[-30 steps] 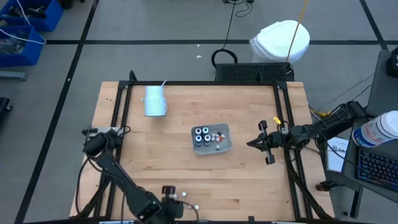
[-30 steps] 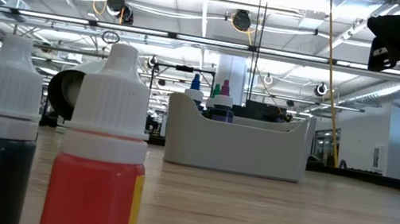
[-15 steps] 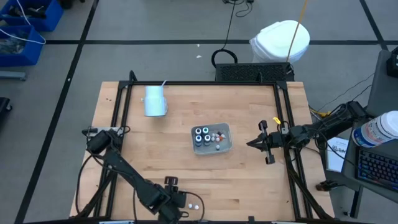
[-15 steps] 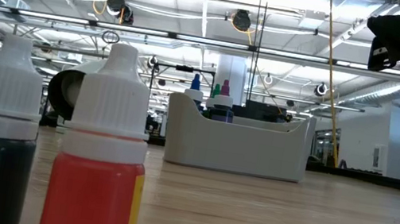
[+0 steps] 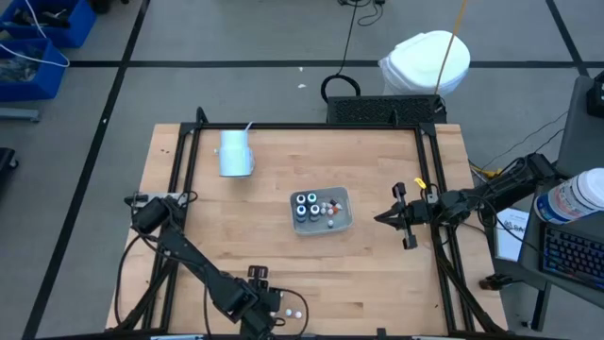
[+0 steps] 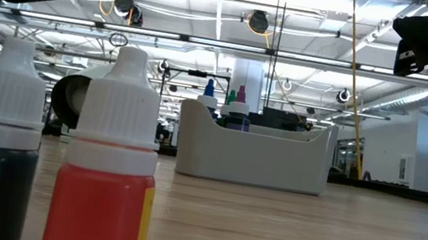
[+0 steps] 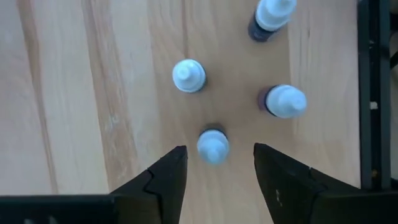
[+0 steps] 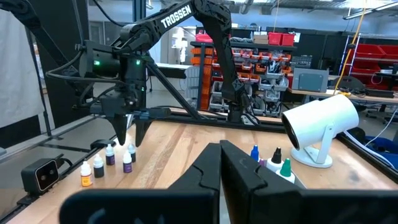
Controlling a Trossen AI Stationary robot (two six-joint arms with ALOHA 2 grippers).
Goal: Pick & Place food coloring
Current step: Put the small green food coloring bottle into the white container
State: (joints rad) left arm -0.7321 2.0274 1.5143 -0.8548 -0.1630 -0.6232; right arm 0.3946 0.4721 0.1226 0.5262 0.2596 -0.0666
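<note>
Hovering with jaws spread, the left gripper [image 7: 214, 165] straddles one bottle [image 7: 212, 146], seemingly to grasp it; right gripper [image 8: 221, 155] waits closed.

A workshop: parts shelving [image 8: 264, 65] (red bins), exposed ceiling ducts [image 6: 209, 42].

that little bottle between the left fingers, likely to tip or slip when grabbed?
Probably tippy: the bottle stands upright on the table, tall and narrow, with a tapered white cap. That cap may slip in the open left gripper. Neighbouring bottles stand near and could be knocked.
</note>
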